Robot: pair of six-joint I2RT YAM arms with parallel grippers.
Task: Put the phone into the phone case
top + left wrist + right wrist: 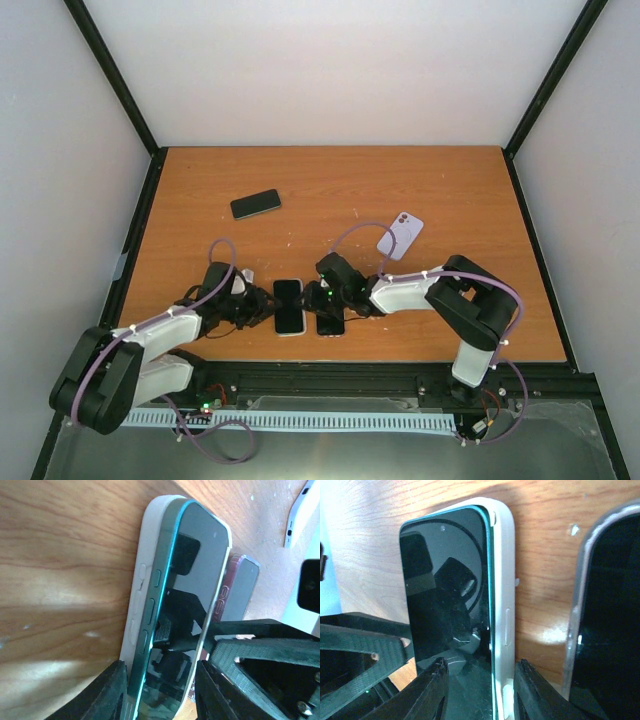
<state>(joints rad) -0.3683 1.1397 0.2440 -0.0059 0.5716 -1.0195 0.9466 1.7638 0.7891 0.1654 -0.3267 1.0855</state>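
Observation:
A teal-edged phone (289, 305) with a dark screen lies in a white phone case (141, 555) near the table's front edge. In the left wrist view the phone (195, 570) has its left long edge raised above the case wall. In the right wrist view its right edge (445, 595) sits inside the case (502, 555). My left gripper (265, 305) straddles the near end (160, 680), one finger on each side, partly open. My right gripper (315, 297) has its jaws apart (480, 675): the left finger is over the screen and the right finger is beside the case wall.
A second dark phone in a clear, reddish case (330, 322) lies just right of the first and also shows in the right wrist view (610, 620). A black phone (256, 204) lies at the back left. Another white case (400, 235) with a camera hole lies at the back right.

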